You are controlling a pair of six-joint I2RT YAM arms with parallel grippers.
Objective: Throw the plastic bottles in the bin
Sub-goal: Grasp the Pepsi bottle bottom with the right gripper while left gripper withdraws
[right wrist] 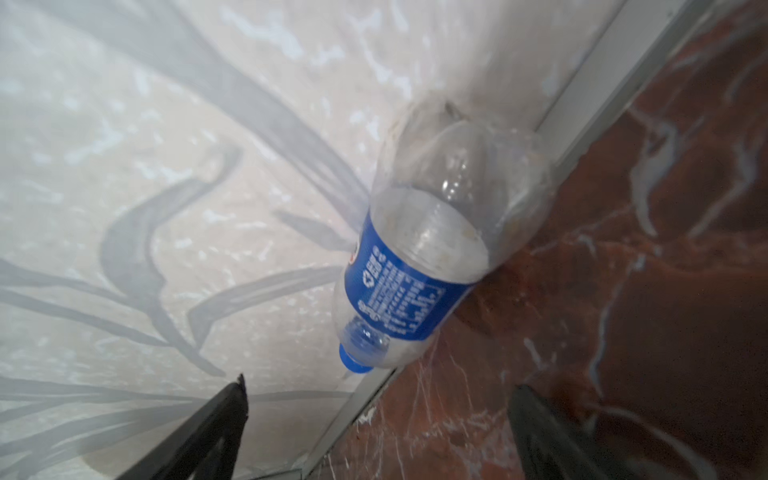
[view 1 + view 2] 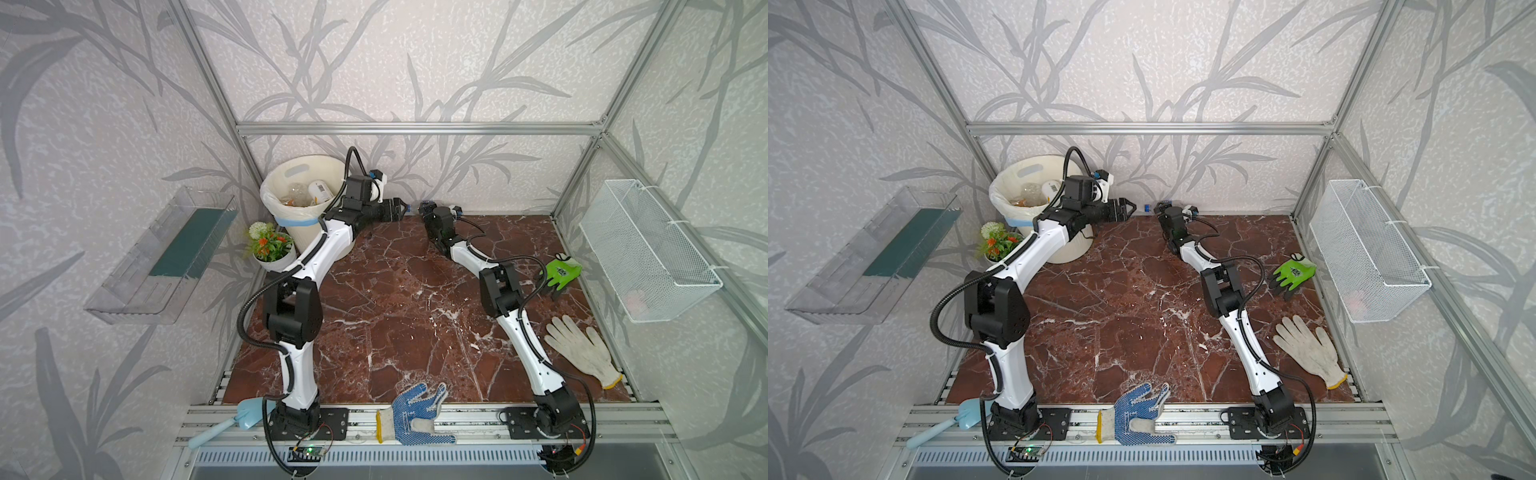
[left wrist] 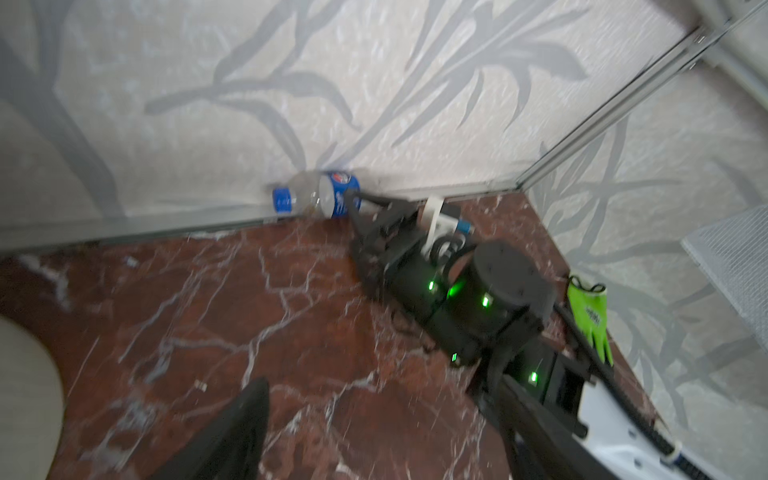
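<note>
Between the left fingers [image 2: 400, 209] and the right fingers [image 2: 424, 206], at the far edge of the desk [image 2: 386, 316]: both top views show the blue cap end of a bottle [image 2: 1147, 207] lying against the wall [image 2: 1183, 174]. The left fingers are spread, with nothing in them. Behind their wrist stands the bin [image 2: 328, 164], with bottles in the bin [image 2: 320, 192] already.

Left wrist view, blurred. Both left fingers show at the frame edge, clear of everything. Ahead of them and well apart, the bottle lies on its side along the wall base. A right fingertip reaches the blue label; I cannot tell whether it touches. A green glove [image 3: 590, 316] lies behind the right arm.

Right wrist view. The right fingers are spread wide and grip nothing. The bottle lies ahead of the tips, apart from both, on the rail [image 1: 582, 95] where desk meets wall.
</note>
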